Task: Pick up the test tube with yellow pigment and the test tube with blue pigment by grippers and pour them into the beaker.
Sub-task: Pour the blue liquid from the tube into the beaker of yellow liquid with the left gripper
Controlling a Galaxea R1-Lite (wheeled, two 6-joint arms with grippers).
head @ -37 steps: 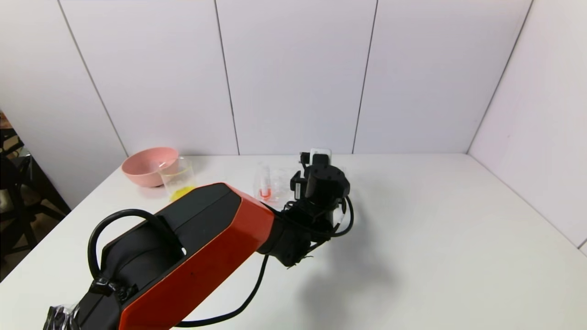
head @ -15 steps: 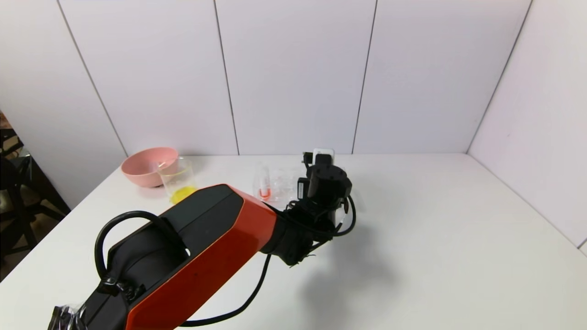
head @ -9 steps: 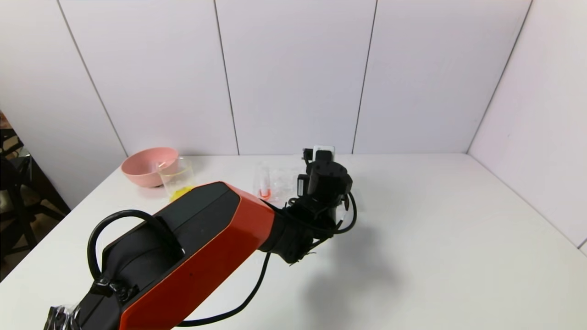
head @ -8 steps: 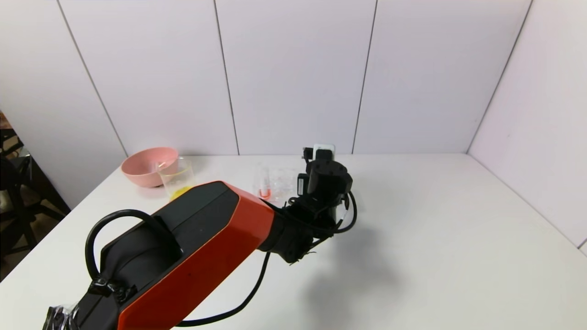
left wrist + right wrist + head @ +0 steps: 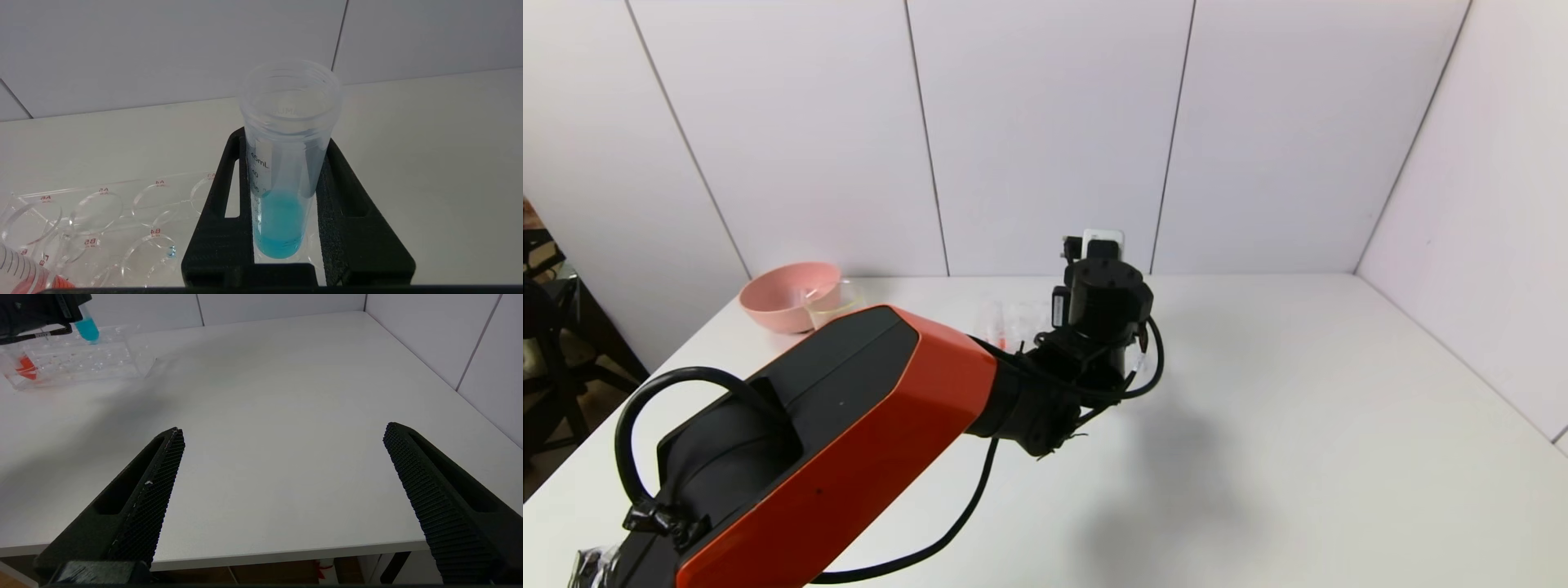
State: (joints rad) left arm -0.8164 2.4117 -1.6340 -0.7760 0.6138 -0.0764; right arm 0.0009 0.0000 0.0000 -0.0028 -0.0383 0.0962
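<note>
In the head view the left arm [image 5: 849,441] covers much of the table's [image 5: 1298,408] near left part, and its wrist hides the left gripper and what it carries. The beaker [image 5: 832,294] near the far left corner is mostly behind the arm; only its rim and upper wall show, just beside the pink bowl [image 5: 783,296]. Its contents cannot be made out. The yellow tube cannot be found in any view. The clear rack [image 5: 1013,320] by the middle of the far edge is half hidden by the wrist.

The left gripper [image 5: 282,204] pinches the blue tube [image 5: 286,163] between its two black fingers [image 5: 347,220]. The tube stands about upright, its wide threaded mouth open at the top, with printed volume marks down one side and bright blue liquid filling the lowest part. From the right wrist view its blue tip [image 5: 86,330] hangs above the rack [image 5: 81,359], apart from it. The red tube [image 5: 25,366] sits in the rack, at the end farther from the blue one.

The right gripper [image 5: 282,490] is at the near edge, fingers [image 5: 151,490] spread wide with nothing between them.
</note>
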